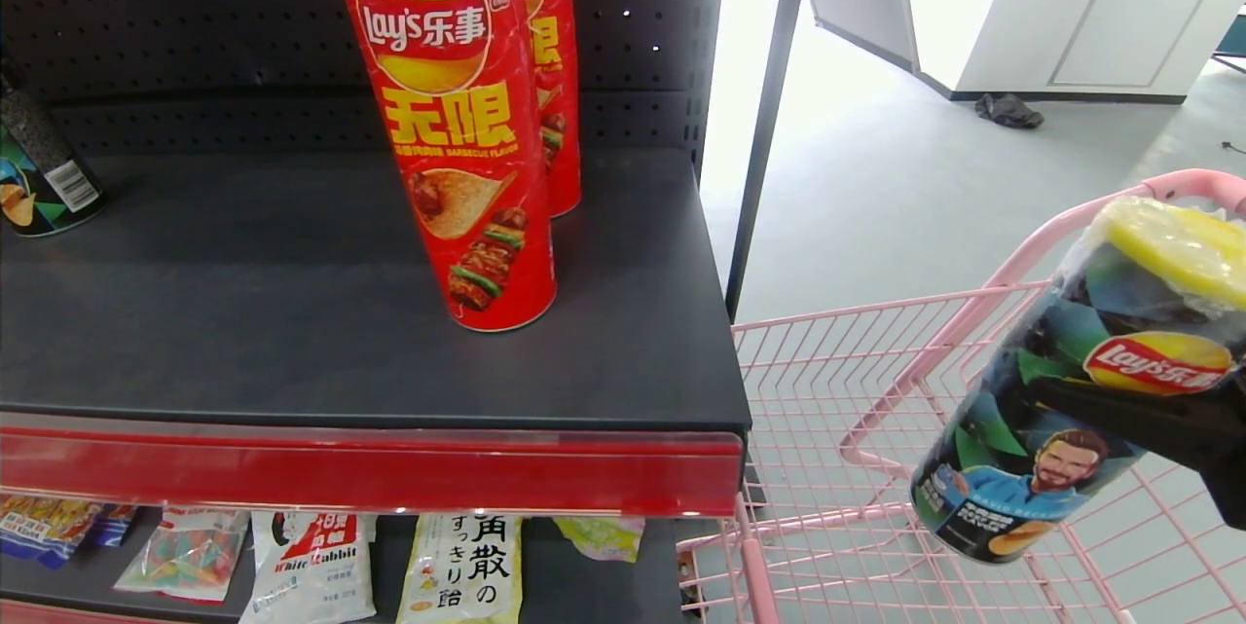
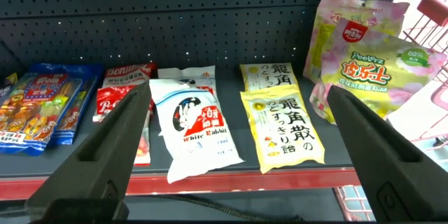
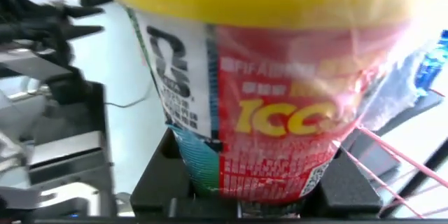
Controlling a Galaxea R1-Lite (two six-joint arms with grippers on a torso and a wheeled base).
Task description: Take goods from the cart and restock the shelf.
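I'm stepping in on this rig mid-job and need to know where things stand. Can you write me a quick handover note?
Right gripper: shut on the yellow-lidded chip can, held tilted above the pink cart.
Left gripper: open, holding nothing, in front of the candy bags on the lower level.
Done: two red cans and a dark can stand upright on the shelf.
Left: stand the held can on the shelf, probably in the bare stretch left of the red cans.
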